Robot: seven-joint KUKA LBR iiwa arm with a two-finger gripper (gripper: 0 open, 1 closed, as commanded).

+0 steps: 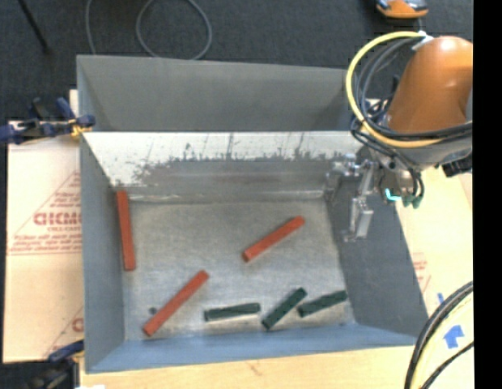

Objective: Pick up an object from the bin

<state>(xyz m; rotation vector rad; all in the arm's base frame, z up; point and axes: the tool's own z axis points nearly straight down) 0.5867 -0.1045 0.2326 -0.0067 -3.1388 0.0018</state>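
Observation:
My gripper (359,217) hangs by the bin's right wall, up off the floor, with no thing seen in it. Nearest to it, lower left, a red stick (273,239) lies slantwise mid-floor. Below the gripper, along the front wall, three dark green sticks lie in a row: one at the right (322,303), one tilted in the middle (283,308), one flat at the left (231,312).
A second red stick (176,301) lies slantwise at the front left. A third red stick (125,229) stands along the left wall. The arm's orange cover and its cables hang over the bin's back right corner.

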